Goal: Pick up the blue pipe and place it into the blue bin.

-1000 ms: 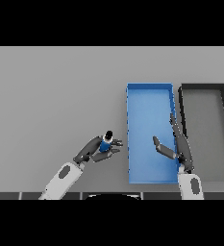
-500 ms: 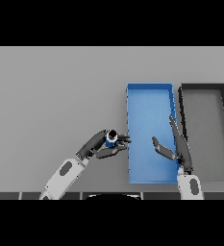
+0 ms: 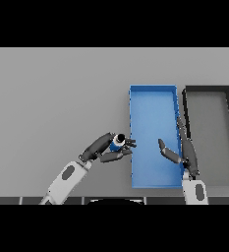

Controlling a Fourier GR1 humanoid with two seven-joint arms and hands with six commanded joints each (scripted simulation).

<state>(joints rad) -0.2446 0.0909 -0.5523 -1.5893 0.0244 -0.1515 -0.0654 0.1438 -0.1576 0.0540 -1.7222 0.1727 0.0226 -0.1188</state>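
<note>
Head view: left hand (image 3: 102,149) has its fingers and thumb curled round the pipe (image 3: 117,141), just outside the near-left wall of the blue bin (image 3: 153,89). Fingertips reach to the bin's edge; whether they touch it cannot be told. Pipe is not yet over the bin interior. Whether it rests on the counter (image 3: 57,98) or is lifted clear cannot be told from this angle.

Pipe: short blue piece, dark open end facing up toward the camera, a pale band at the rim. Judged rigid and light; a hollow fitting of this kind should not deform under squeeze. Smooth round surface likely slippery, so it may roll or rotate within the fingers. Best hold is across the barrel, thumb opposed to fingers at mid-length, as the hand appears to have it now. Grip at the very end risks it tipping out.

Right hand (image 3: 179,151) hangs over the bin's right wall, fingers straight and spread, holding nothing. Dark bin (image 3: 207,89) stands just to the right of the blue one.
</note>
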